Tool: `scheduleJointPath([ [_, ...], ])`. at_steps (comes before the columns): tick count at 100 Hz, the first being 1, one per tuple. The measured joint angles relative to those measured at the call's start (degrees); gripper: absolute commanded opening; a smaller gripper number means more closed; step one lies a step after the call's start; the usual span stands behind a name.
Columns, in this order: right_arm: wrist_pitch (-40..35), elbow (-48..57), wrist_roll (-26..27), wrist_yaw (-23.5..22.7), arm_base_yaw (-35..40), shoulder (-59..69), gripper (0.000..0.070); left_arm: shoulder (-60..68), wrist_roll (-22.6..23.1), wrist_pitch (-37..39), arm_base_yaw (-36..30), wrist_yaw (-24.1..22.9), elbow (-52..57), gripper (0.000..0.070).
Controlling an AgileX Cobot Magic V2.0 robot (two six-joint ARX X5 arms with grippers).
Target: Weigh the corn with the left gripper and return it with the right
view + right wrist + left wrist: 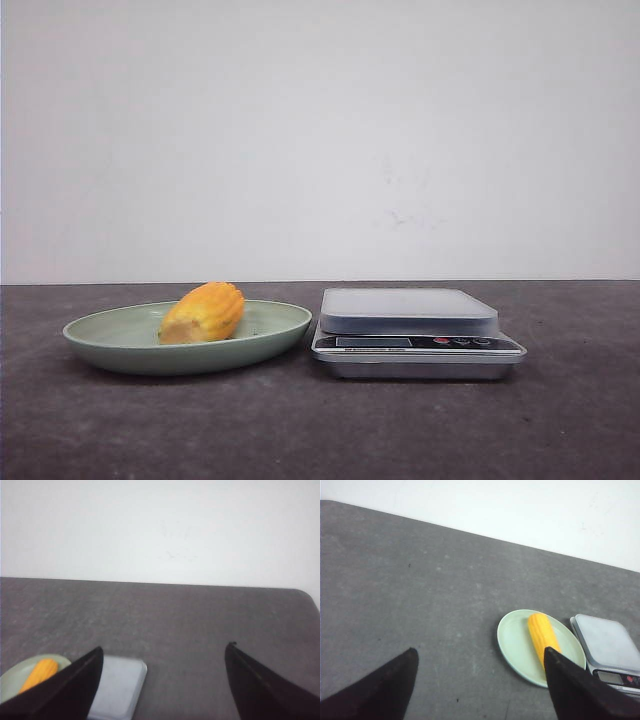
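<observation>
Corn (203,313) lying on its side in the shallow green plate (110,345), pale cut end toward the camera in the front view; plate resting on the dark grey bench (320,430), just beside the silver kitchen scale (410,320) and on its left; scale platform bare, display and buttons facing forward; left tool (480,680) hanging above the bench with its two dark fingers (385,687) spread wide apart and nothing between them, corn and plate showing beyond one finger; right tool (162,680) likewise spread wide and gripping nothing, raised over the bench with the scale and plate off to one side; white wall (320,140) behind
</observation>
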Motion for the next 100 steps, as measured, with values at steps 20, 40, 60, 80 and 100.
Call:
scheduleJointPath([
  [20,-12.4,0.0,2.1,0.8,0.0,-7.8,0.0491,0.0,0.6,3.1,0.0,0.1,-1.0,0.0427],
  [40,-15.7,0.0,2.7,1.0,0.0,-9.9,0.0069,0.0,1.3,4.4,0.0,0.1,-2.1,0.0],
  [60,-14.5,-0.2,2.8,1.1,-0.1,-9.9,0.001,0.0,1.8,7.2,0.0,0.2,-2.1,0.0009],
  [80,-14.0,-0.5,3.1,1.1,-0.3,-9.9,0.001,0.0,1.9,10.3,0.0,0.2,-2.1,0.001],
  [100,-14.1,-0.5,3.1,1.1,-0.3,-9.9,0.001,0.0,1.9,10.8,0.0,0.2,-2.1,0.0012],
])
